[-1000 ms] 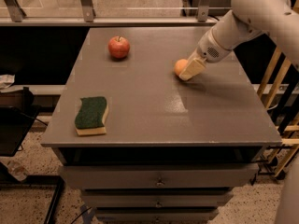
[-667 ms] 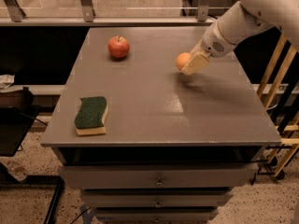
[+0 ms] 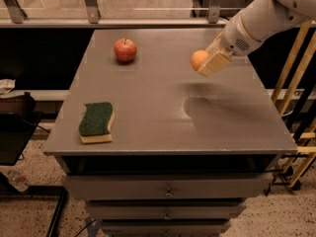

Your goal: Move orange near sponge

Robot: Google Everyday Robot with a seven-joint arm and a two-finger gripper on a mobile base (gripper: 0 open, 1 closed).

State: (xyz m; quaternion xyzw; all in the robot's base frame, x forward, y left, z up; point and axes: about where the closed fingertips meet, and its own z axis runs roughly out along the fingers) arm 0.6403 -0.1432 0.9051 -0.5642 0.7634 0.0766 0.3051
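Observation:
The orange (image 3: 198, 59) is small and round and is held in my gripper (image 3: 206, 64), lifted above the right part of the grey table (image 3: 163, 127). The gripper is shut on it, with a pale finger (image 3: 216, 63) showing beside the fruit. My white arm (image 3: 256, 21) comes in from the upper right. The sponge (image 3: 97, 121), green on top with a pale yellow base, lies flat near the table's front left corner, far to the left of the gripper.
A red apple (image 3: 125, 50) with a stem stands at the back left of the table. Drawers (image 3: 168, 191) sit under the tabletop. A wooden frame (image 3: 296, 98) stands to the right, and a rail (image 3: 123, 21) runs behind the table.
My gripper has lifted the orange off the table and carried it upward; the arm has risen with it. The sponge and the apple have not moved.

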